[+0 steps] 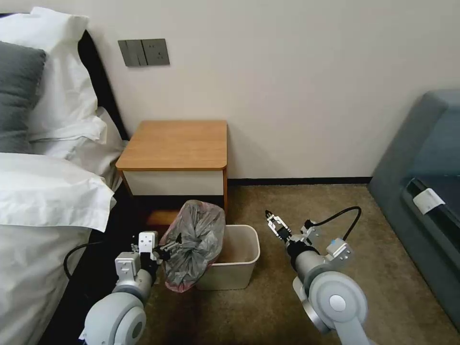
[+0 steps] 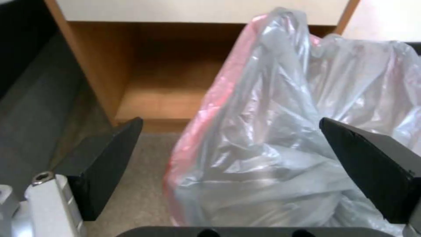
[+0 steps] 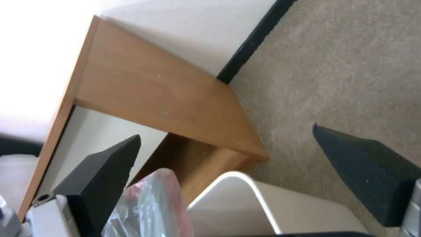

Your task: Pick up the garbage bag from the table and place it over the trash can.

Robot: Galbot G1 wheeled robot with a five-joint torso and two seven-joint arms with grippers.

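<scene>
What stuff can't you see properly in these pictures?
- Left side of the trash can: hidden in the head view by the garbage bag draped there.
- Whether the left pincer touches the bag: bag and fingers overlap in the head view.
- Table lower shelf: mostly behind the bag.
- Right pincer: small in the head view.

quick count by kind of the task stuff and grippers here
garbage bag: 1, draped on the bin's left rim
trash can: 1
table: 1
grippers: 2, left gripper open at the bag, right gripper open beside the bin
total: 5
</scene>
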